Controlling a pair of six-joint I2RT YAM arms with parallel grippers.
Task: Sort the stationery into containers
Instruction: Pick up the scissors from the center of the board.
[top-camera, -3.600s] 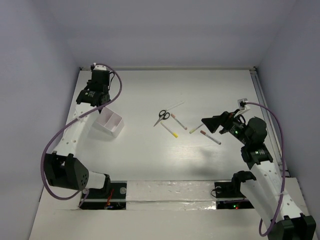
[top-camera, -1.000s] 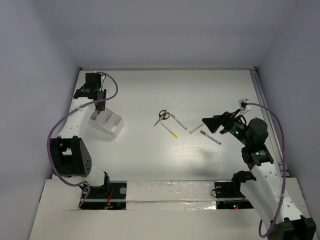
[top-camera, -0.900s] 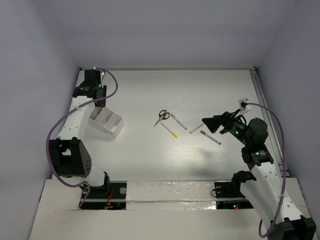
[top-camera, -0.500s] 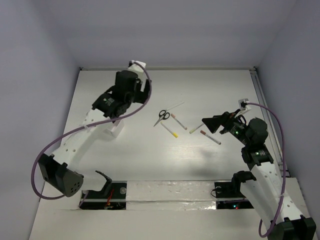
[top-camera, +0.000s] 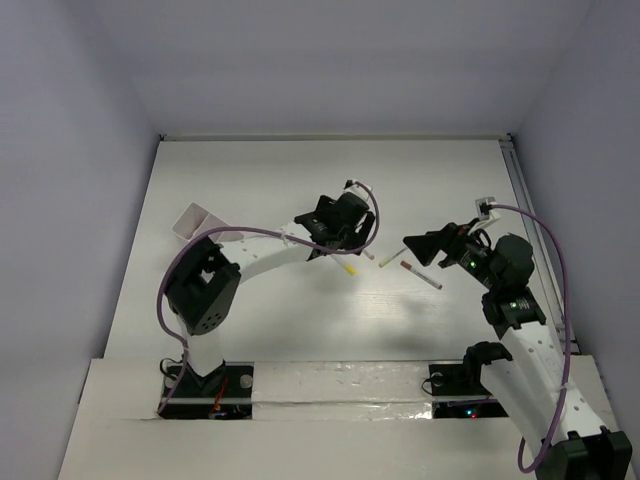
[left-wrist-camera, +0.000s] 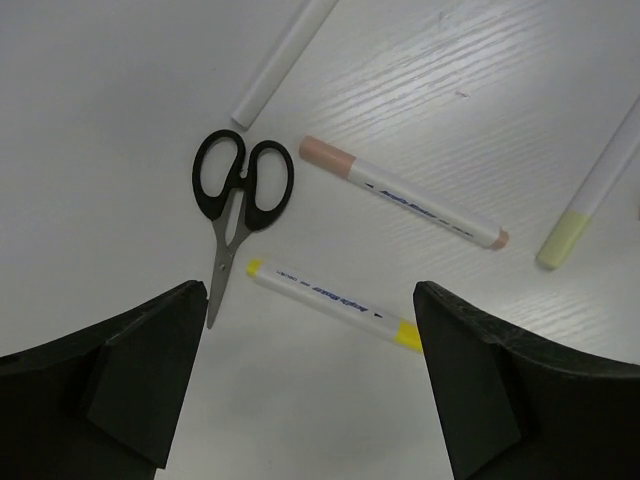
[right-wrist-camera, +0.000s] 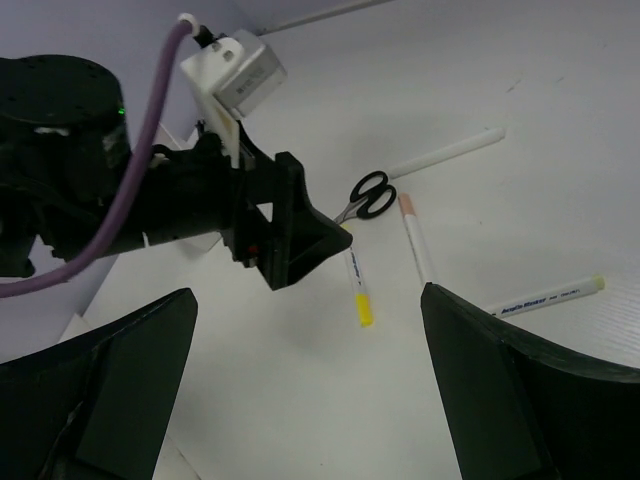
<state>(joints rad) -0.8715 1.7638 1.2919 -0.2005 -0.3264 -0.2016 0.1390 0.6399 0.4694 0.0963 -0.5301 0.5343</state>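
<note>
My left gripper (top-camera: 328, 240) hangs open over the middle of the table, its fingertips (left-wrist-camera: 190, 300) either side of the yellow-ended pen (left-wrist-camera: 333, 304). Just beyond lie the black-handled scissors (left-wrist-camera: 238, 200), a pink-ended pen (left-wrist-camera: 400, 192), a green-ended pen (left-wrist-camera: 595, 195) and a plain white stick (left-wrist-camera: 285, 60). The top view hides the scissors under this gripper. My right gripper (top-camera: 415, 245) is open and empty, held above the table to the right of the pens, near a red-brown-ended pen (top-camera: 420, 275). The white box container (top-camera: 195, 220) sits far left, beside the left arm's elbow.
A small white cable mount sits on top of the right gripper. The left arm's forearm (top-camera: 255, 262) stretches low across the table between the box and the pens. Walls close in the table at the back and both sides.
The left arm swung from the box at the far left across to the scissors and pens, and its jaws opened wider. The right arm has not moved.
</note>
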